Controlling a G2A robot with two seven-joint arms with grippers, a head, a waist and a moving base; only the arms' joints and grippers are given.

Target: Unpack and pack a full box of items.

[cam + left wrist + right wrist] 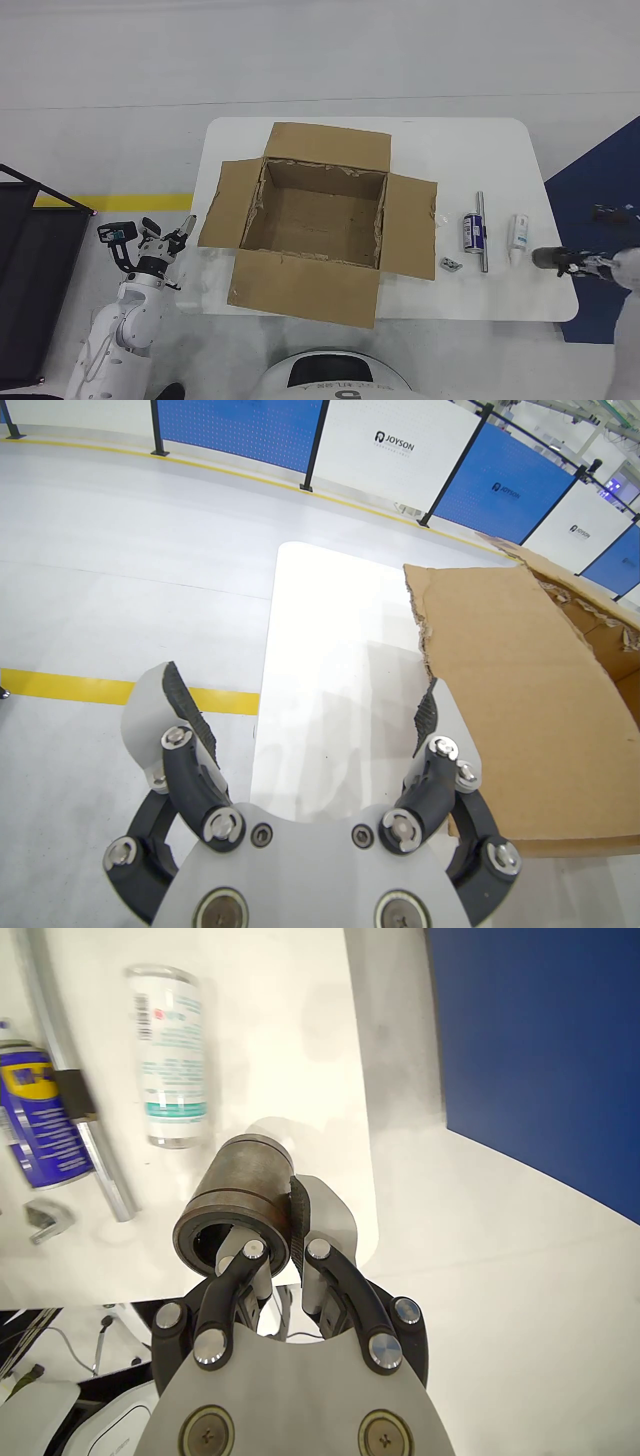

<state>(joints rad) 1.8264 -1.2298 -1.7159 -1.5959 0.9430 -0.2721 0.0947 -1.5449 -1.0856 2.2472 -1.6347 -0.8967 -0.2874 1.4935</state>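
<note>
While the right pincer (280, 1223) pinches a dark metal sleeve (240, 1183) at the top view's right edge, the left pincer (300, 685) hangs spread beside the open cardboard box (510, 710).

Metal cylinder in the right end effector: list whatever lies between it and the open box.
Lying flat on the table between the metal cylinder and the box: a white tube, a metal rod, a blue spray can, a small bracket, then the box's spread flap. Lifted over, probably clear.
</note>
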